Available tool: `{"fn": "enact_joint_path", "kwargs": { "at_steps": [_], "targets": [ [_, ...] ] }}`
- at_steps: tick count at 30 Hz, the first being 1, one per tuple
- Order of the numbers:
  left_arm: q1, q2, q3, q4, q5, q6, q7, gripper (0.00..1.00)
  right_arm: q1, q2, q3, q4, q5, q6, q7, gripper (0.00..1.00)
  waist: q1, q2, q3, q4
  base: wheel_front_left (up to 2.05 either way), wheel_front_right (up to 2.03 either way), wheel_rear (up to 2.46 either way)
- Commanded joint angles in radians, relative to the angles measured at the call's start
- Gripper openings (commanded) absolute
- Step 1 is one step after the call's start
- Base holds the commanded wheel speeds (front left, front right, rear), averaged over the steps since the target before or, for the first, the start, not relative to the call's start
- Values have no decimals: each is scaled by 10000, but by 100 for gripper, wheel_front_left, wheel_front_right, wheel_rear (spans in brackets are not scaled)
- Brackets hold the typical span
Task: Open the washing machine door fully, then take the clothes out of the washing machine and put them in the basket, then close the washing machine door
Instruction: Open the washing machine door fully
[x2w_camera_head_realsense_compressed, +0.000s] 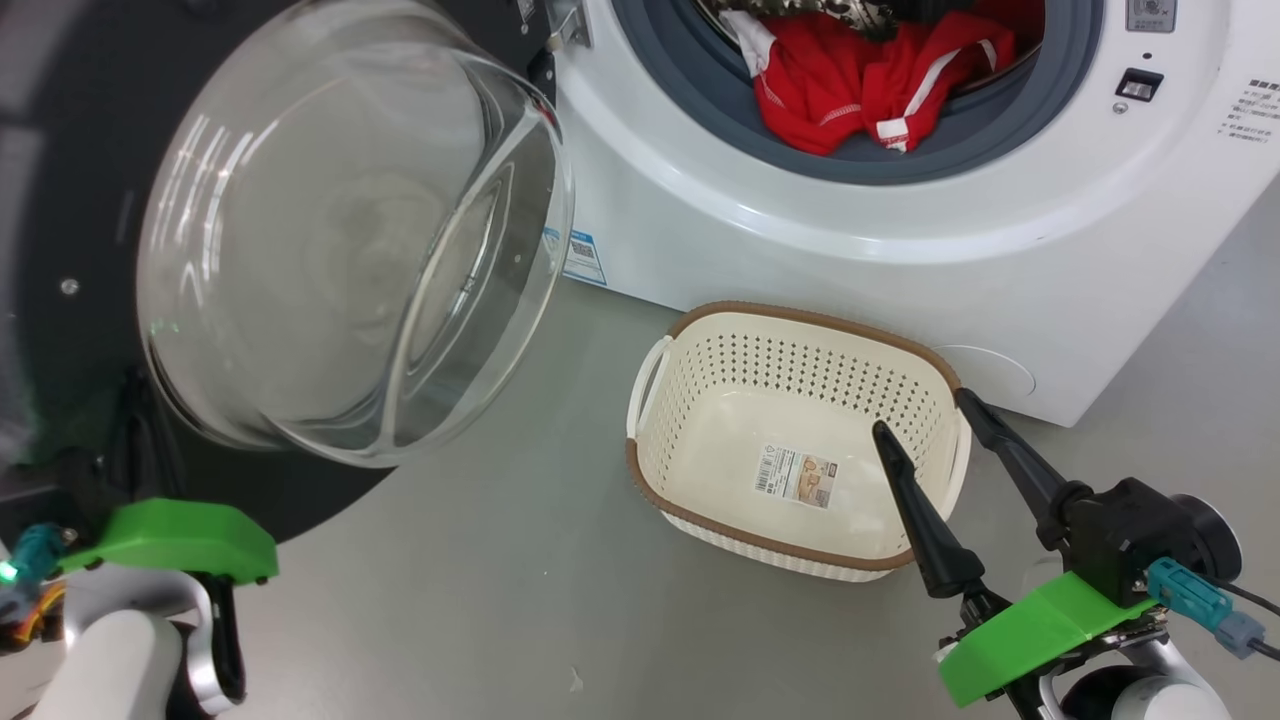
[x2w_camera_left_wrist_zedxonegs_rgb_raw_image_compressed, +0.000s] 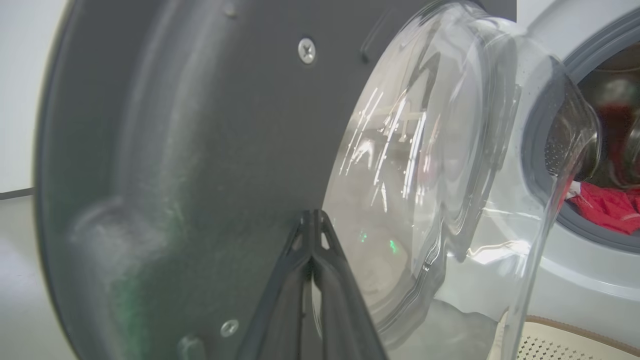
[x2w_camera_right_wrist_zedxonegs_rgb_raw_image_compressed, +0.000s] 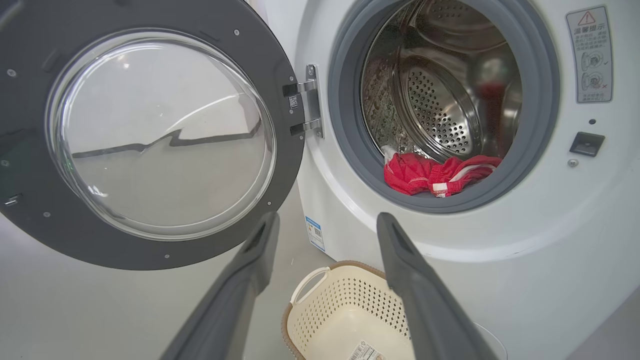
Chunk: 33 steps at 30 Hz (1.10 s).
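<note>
The white front-loading washing machine (x2w_camera_head_realsense_compressed: 900, 250) stood on the grey floor (x2w_camera_head_realsense_compressed: 480, 560), its round opening ringed by a grey rubber gasket (x2w_camera_right_wrist_zedxonegs_rgb_raw_image_compressed: 345, 150) with the perforated steel drum (x2w_camera_right_wrist_zedxonegs_rgb_raw_image_compressed: 440, 110) behind it. The washing machine door (x2w_camera_right_wrist_zedxonegs_rgb_raw_image_compressed: 150, 252) was swung wide open to the robot's left on a metal hinge (x2w_camera_right_wrist_zedxonegs_rgb_raw_image_compressed: 312, 100), its dark inner rim and bulging clear glass bowl (x2w_camera_head_realsense_compressed: 350, 230) turned outward toward the robot. The cream perforated basket (x2w_camera_head_realsense_compressed: 780, 360), with a brown woven-look rim, sat on the floor just beside the machine's lower front, below the opening and to the right of the door in the head view. The red clothes (x2w_camera_head_realsense_compressed: 820, 90), with white trim, lay at the bottom of the drum mouth and spilled onto the lower lip of the gasket, well apart from the basket. The right tool (x2w_camera_head_realsense_compressed: 922, 412) hung over the right end of the basket with its two dark fingers spread wide and nothing between them, pointing toward the machine. The left tool (x2w_camera_left_wrist_zedxonegs_rgb_raw_image_compressed: 312, 220) was pinched fully together on nothing, its tips up close to the door's dark inner face at the edge of the glass bowl; whether they touched it could not be told. A printed sticker (x2w_camera_head_realsense_compressed: 797, 477) lay on the basket's bottom, and a small blue label (x2w_camera_head_realsense_compressed: 583, 258) sat low on the machine's front near the hinge side.
</note>
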Motion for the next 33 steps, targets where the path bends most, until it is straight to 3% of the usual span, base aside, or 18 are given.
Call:
{"fn": "enact_joint_path", "kwargs": {
  "at_steps": [1, 12, 21, 33],
  "targets": [
    [-492, 422, 754, 87, 105, -89, -44, 0, -393, 22, 243, -375, -130, 63, 115, 100, 0, 0, 57, 8, 0, 0, 0],
    [-867, 272, 1620, 747, 537, -587, -46, 0, -526, 22, 294, -494, -252, 63, 300, 100, 0, 0, 244, -60, 0, 0, 0],
    [-1561, 226, 2178, 1750, 954, -1237, -46, 0, -561, 22, 293, -549, -274, 63, 353, 100, 0, 0, 361, -124, 0, 0, 0],
    [-1815, -66, 3105, 2194, 1580, -1681, -47, 0, -656, 22, 264, -580, -321, 63, 405, 100, 0, 0, 497, -232, 0, 0, 0]
  ]
}}
